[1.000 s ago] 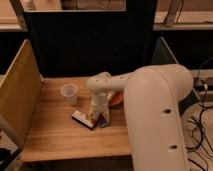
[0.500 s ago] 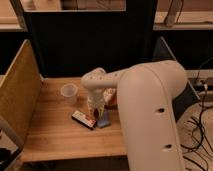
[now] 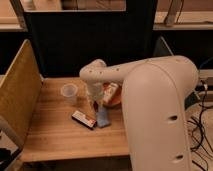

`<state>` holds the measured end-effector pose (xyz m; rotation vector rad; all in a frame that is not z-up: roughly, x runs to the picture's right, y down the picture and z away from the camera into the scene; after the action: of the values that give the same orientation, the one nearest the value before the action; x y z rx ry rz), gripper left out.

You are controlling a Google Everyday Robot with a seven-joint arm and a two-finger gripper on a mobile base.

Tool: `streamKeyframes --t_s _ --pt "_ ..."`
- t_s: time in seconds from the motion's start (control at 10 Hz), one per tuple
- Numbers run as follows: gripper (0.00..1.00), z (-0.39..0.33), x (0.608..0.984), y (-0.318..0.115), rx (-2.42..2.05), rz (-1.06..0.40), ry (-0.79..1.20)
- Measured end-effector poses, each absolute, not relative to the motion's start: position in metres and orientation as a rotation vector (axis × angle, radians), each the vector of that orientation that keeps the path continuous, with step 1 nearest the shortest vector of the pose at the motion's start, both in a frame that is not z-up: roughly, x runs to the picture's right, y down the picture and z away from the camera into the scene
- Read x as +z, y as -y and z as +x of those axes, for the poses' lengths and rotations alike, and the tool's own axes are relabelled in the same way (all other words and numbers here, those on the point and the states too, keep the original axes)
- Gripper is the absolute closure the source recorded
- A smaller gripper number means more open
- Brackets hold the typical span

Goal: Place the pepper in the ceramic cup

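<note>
Above the table [image 3: 52,137] the gripper [image 3: 95,103] is hanging clenched beside the bowl [image 3: 114,96] — perhaps on the hidden pepper — with the cup [image 3: 69,93] standing near, leftward in view.

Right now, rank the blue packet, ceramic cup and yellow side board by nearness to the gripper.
The gripper, shut, hangs beside the bowl.
1. blue packet, just in front of it.
2. ceramic cup, picture-left.
3. yellow side board, table's far left edge.

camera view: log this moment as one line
gripper: shut, raised above table between ceramic cup and reddish-brown bowl | held: cannot tell | ceramic cup: upright
</note>
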<state>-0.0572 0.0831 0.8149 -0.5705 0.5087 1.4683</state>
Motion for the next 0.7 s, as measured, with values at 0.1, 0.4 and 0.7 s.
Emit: streamKeyframes --t_s 0.1,0.4,0.7 --pt "0.84 -0.063 0.807 -0.066 1.455 -0.54 -0.474" --pt "0.84 -0.094 0.788 -0.031 1.384 -0.474 -0.396" --pt "0.84 -0.131 0.785 -0.011 1.303 -0.449 -0.337"
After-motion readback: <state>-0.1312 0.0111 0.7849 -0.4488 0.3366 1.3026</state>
